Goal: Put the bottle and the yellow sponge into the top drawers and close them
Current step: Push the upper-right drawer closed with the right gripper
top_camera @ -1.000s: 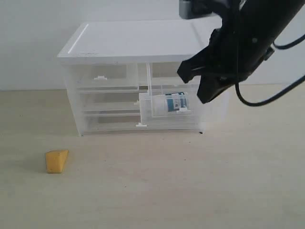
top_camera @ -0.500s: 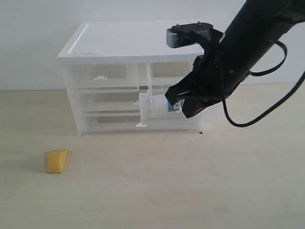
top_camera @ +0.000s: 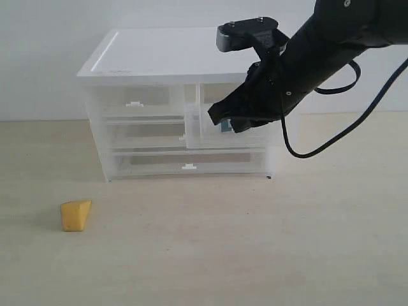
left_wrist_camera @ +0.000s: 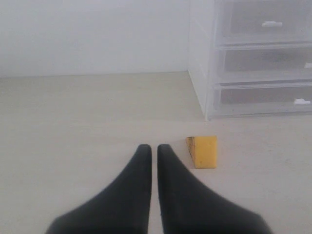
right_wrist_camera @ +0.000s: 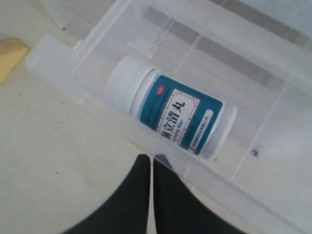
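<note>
Presently the bottle (right_wrist_camera: 170, 119) lies inside the open right top drawer (top_camera: 197, 135), the yellow sponge (top_camera: 76, 215) sits unstowed at lower left, and left gripper (left_wrist_camera: 153, 150) and right gripper (right_wrist_camera: 147, 163) hold nothing, jaws pressed together.

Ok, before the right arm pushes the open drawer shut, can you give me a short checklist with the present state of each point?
1. Bottle lies fully inside the open top right drawer: ok.
2. Right gripper has its fingers shut and holds nothing: ok.
3. Right gripper touches the drawer's front wall: cannot tell, though it is right at the wall.
4. Top left drawer is open for the sponge: not ok, it is closed.
5. Yellow sponge lies free, close by the left gripper: ok.
6. Left gripper is shut and empty: ok.
</note>
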Robot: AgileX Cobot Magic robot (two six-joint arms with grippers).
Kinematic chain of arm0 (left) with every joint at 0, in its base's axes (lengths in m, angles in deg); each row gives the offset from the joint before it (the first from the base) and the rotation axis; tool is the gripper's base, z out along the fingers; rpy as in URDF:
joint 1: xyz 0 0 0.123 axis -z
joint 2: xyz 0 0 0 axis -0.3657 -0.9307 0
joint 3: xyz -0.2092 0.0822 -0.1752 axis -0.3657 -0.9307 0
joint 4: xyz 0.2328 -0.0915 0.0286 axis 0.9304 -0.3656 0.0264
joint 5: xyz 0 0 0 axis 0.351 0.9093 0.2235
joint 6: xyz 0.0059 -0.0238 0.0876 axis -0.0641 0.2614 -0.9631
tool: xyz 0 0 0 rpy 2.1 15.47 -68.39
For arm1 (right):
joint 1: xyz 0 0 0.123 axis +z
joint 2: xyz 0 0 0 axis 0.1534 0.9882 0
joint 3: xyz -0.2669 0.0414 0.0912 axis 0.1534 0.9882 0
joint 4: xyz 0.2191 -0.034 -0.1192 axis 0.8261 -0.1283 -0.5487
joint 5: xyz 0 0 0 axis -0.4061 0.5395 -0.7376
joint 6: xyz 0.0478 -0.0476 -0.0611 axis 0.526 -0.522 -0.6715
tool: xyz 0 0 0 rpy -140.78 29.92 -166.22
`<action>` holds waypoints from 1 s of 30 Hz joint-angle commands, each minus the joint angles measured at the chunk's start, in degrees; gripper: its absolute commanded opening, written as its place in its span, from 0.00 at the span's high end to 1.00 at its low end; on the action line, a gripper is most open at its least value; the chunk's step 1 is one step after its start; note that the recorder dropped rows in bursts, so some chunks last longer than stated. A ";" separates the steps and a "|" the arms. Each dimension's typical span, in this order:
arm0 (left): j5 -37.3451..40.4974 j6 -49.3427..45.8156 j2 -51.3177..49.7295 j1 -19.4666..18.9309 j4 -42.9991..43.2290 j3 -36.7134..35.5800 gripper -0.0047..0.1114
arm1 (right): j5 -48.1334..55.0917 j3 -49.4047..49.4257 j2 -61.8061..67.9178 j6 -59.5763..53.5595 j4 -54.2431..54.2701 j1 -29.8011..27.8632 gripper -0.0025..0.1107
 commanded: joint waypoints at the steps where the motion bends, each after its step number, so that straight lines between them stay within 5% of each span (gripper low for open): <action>1: -0.40 0.00 0.21 -0.07 0.09 -0.20 0.92 | -4.49 -0.11 0.09 -0.61 -0.57 -0.06 0.97; 12: -0.40 0.00 0.21 -0.07 0.09 -0.20 0.92 | -10.96 -0.11 0.09 -0.61 -1.12 -0.06 0.97; 21: -0.40 0.00 0.21 -0.07 0.09 -0.20 0.92 | 5.33 -2.52 0.09 -4.90 -1.12 -0.06 0.97; 30: -0.40 0.00 0.21 -0.07 0.09 -0.20 0.92 | -5.33 -2.52 0.75 -4.90 -2.54 -0.06 0.97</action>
